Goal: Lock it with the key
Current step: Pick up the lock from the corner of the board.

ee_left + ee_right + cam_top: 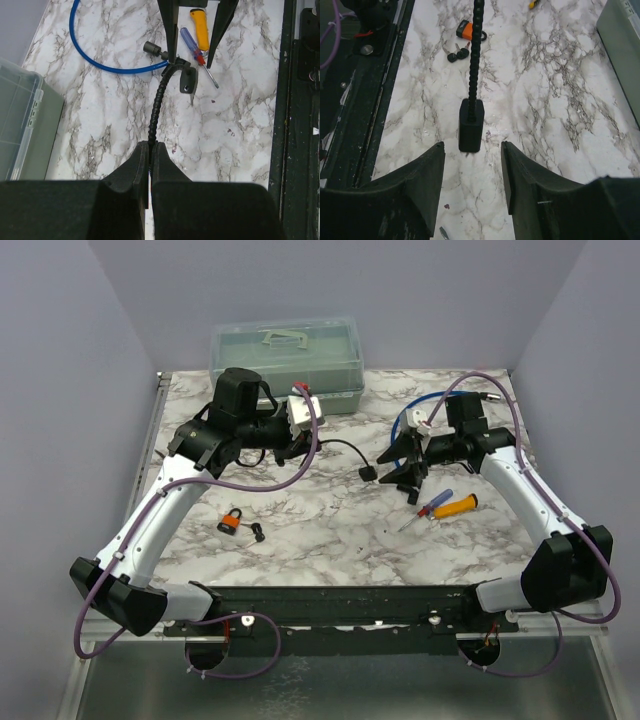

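Here, left jaws pinch one black cable [156,110]; right jaws open; perhaps two keys [454,54].

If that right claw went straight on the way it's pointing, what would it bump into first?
Probably the black block at the end of the ribbed cable, just ahead between the open fingers of the right claw, though depth is unclear.

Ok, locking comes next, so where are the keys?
In the top view, the keys lie left of centre on the table, beside the orange padlock.
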{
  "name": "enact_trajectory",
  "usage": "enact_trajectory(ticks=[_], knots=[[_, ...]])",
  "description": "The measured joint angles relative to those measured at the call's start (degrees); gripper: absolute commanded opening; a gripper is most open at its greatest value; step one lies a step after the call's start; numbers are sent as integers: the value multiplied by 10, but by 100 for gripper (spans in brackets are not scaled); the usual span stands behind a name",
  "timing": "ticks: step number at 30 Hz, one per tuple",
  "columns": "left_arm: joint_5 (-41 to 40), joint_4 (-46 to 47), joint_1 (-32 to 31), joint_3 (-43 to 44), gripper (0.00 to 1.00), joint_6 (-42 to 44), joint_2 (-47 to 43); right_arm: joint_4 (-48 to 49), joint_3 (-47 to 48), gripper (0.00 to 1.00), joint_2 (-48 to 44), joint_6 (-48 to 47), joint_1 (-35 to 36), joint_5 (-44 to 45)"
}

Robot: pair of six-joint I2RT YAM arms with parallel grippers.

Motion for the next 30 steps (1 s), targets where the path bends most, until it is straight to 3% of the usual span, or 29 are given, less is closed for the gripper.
enact_trajectory(ticks=[12, 22, 30], knots=[[0, 23, 0, -7, 0, -16, -3, 30, 0, 36, 0, 32, 15, -9], [0, 38, 0, -7, 0, -39, -3, 49, -7, 42, 0, 51, 20, -16], [0, 45, 0, -7, 0, -51, -3, 56, -7, 41, 0, 57, 20, -16]])
